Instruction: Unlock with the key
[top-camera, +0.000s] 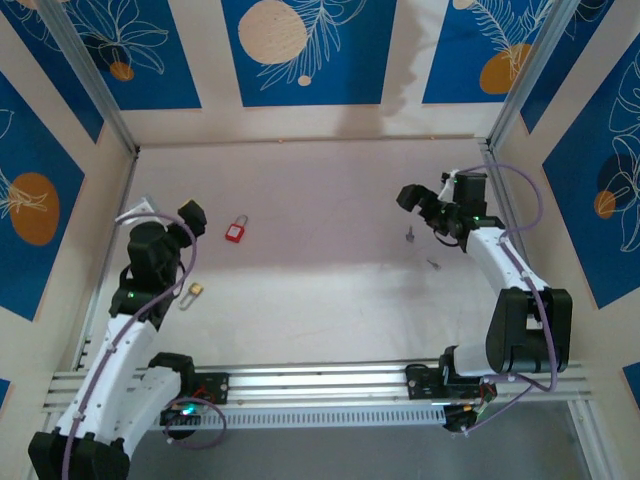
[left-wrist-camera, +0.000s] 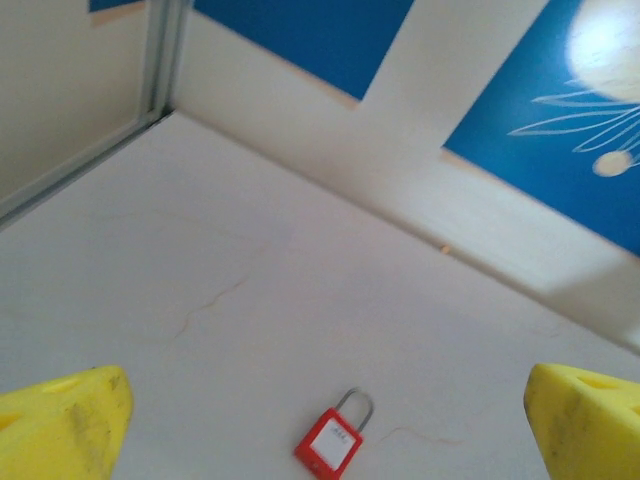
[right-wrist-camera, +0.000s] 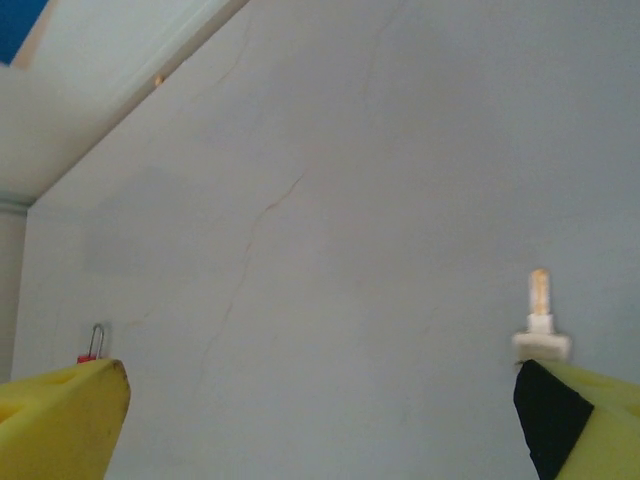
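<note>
A small brass padlock with a thin silver loop lies on the table beside my left arm, nearer the front than the gripper. A red padlock (top-camera: 237, 229) with a silver shackle lies flat just right of my left gripper (top-camera: 190, 214). The left wrist view shows the padlock (left-wrist-camera: 333, 442) low between the wide-apart yellow fingers (left-wrist-camera: 70, 420) of that gripper (left-wrist-camera: 325, 400), which is open and holds nothing. My right gripper (top-camera: 411, 197) hovers over the right part of the table; it (right-wrist-camera: 320, 400) is open and empty too.
A small white piece with a tan peg (right-wrist-camera: 540, 320) stands by the right finger (right-wrist-camera: 585, 425); from above it (top-camera: 410, 235) is just below the right gripper. Another tiny metal bit (top-camera: 433, 264) lies nearby. Blue-patterned walls (top-camera: 300, 50) enclose the table.
</note>
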